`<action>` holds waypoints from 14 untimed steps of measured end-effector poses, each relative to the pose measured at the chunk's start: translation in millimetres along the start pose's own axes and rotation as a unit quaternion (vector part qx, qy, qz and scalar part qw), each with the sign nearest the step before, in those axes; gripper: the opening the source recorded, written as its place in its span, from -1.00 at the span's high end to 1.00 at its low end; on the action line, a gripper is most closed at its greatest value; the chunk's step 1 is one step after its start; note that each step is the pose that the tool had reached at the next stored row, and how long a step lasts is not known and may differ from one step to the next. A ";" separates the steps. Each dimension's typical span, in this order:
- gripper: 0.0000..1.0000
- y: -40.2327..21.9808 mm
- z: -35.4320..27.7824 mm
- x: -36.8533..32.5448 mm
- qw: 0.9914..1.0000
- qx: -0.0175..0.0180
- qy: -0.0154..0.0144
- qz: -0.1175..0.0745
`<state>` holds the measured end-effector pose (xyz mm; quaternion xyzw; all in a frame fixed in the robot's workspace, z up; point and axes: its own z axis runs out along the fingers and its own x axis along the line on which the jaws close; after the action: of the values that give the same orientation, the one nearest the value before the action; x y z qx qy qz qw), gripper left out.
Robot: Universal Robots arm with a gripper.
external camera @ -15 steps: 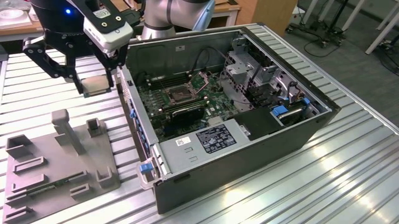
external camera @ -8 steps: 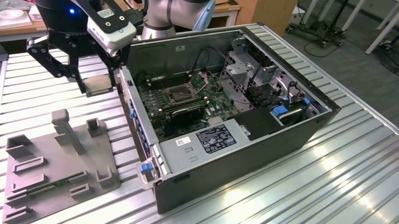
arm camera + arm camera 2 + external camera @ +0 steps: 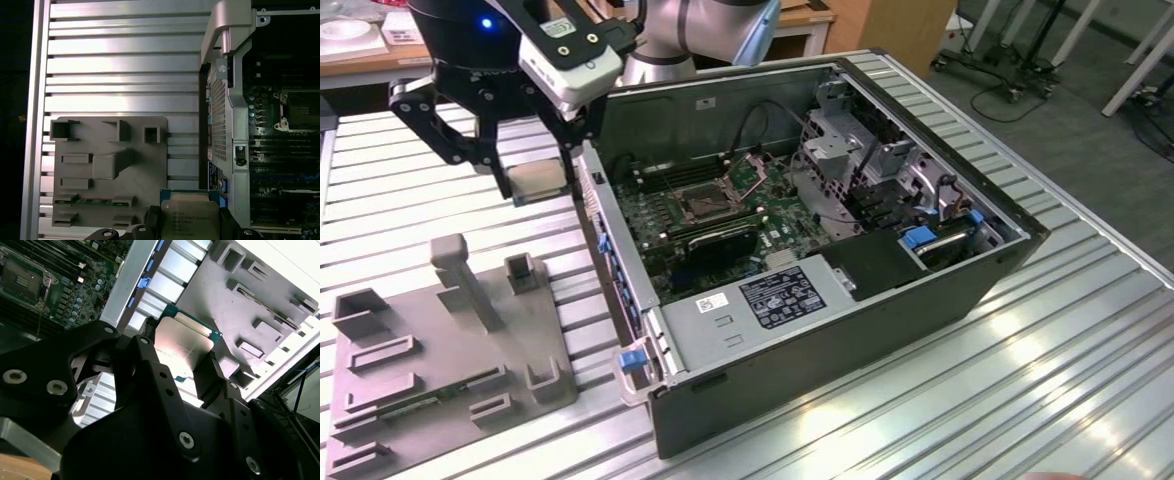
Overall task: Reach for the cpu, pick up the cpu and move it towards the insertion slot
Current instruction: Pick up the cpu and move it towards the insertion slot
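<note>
printed lines on cpu (image 3: 189, 216) metal top face in first wrist view, too small to read. white sticker (image 3: 715, 303) and black label (image 3: 777, 293) with white print on computer case (image 3: 881, 330) near wall in exterior view, characters not legible. small label (image 3: 215, 177) on case edge in first wrist view, unreadable. no text can be read anywhere.

Looks like a robotics lab or test workshop — the bench is a ribbed silver aluminium-profile table (image 3: 1067, 340) with an opened black desktop computer case (image 3: 854, 330) on it. At 8 o'clock from the case sits a grey plastic fixture tray (image 3: 440, 370); wooden desks (image 3: 814, 25) and wheeled stands (image 3: 1001, 80) line the 12 o'clock side.
</note>
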<state>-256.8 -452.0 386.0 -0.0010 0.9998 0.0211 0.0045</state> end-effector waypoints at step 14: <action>-0.09 0.0 0.1 -6.7 1.000 0.000 0.000 0.000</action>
<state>-250.1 -451.9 386.0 -0.0010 0.9998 0.0211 0.0045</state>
